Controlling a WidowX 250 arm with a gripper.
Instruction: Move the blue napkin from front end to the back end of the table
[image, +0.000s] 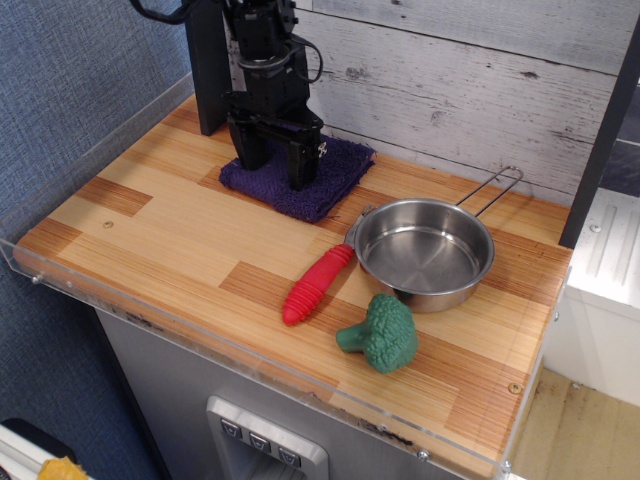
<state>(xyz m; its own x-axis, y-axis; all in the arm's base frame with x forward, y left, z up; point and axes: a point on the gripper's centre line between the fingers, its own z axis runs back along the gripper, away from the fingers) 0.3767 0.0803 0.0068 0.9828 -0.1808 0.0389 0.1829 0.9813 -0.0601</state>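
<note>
The blue napkin (325, 180), a dark purple terry cloth, lies flat on the wooden table (170, 235) at the back, close to the white plank wall. My gripper (275, 168) points straight down onto the left part of the napkin. Its two black fingers (300, 165) stand apart with their tips on the cloth, and purple cloth shows between them. I see no fold pinched between them.
A steel pan (425, 255) with a wire handle stands right of the napkin. A red ribbed toy (315, 285) lies left of the pan and a green broccoli toy (383, 335) near the front right. A clear acrylic rim (150, 310) runs along the front edge.
</note>
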